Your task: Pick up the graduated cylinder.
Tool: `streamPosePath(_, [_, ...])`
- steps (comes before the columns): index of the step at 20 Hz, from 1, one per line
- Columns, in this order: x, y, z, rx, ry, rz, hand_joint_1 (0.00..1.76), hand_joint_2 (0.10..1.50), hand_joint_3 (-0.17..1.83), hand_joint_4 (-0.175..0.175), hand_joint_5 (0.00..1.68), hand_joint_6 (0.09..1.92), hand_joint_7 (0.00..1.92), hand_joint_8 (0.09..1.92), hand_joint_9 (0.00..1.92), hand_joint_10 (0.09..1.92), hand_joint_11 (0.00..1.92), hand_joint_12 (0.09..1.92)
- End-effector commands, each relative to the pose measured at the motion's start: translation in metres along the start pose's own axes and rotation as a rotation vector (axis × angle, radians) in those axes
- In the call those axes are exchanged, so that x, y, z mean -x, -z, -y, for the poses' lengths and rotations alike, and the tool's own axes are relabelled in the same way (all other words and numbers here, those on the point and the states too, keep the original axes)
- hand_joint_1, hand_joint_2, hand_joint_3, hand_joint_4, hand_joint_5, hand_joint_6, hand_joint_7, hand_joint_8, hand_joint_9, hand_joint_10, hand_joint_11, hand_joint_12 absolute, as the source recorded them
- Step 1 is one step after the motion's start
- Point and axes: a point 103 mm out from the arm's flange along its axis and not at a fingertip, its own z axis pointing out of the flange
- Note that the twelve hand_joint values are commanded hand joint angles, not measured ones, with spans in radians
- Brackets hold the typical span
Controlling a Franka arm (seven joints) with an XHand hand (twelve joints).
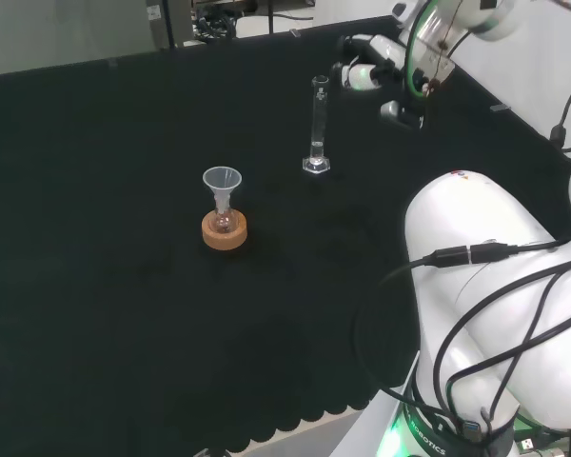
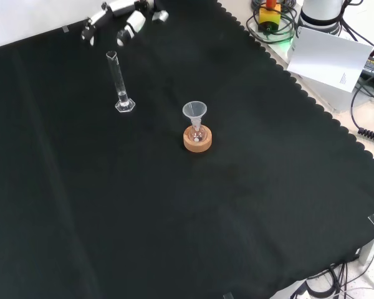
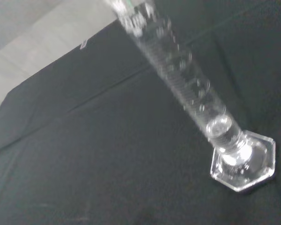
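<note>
hand spread beside the upright cylinder

the graduated cylinder (image 1: 317, 129) stands upright on its hexagonal foot on the black cloth (image 1: 124, 286), free of any grip; in the head view the hand (image 1: 366, 62) hangs just to its right near the top, fingers spread and relaxed, apart from the glass; in the front view the hand (image 2: 121, 18) sits above the cylinder's rim; a small flask (image 2: 197, 134) with a clear funnel (image 2: 194, 112) in its neck rests in a cork ring (image 2: 197, 142), well apart to the cylinder's right in that view
</note>
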Motion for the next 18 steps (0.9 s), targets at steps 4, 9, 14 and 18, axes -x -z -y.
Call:
streamPosePath(4, [0.04, 0.004, 0.004, 0.068, 0.123, -0.074, 0.66, 1.14, -0.17, -0.034, 0.34, 0.09, 0.2, 0.65, 0.45, 0.64, 0.24, 1.34])
streamPosePath(9, [0.044, -0.013, 0.003, 0.03, 0.147, -0.107, 0.78, 1.09, -0.17, -0.033, 0.36, 0.09, 0.26, 0.65, 0.51, 0.63, 0.26, 1.33])
streamPosePath(14, [0.047, -0.035, 0.0, 0.008, 0.167, -0.164, 0.9, 1.07, -0.17, -0.032, 0.42, 0.09, 0.32, 0.65, 0.56, 0.62, 0.29, 1.33])
streamPosePath(18, [0.048, -0.048, -0.005, -0.017, 0.181, -0.2, 0.92, 1.07, -0.17, -0.032, 0.46, 0.09, 0.31, 0.64, 0.56, 0.61, 0.3, 1.33])
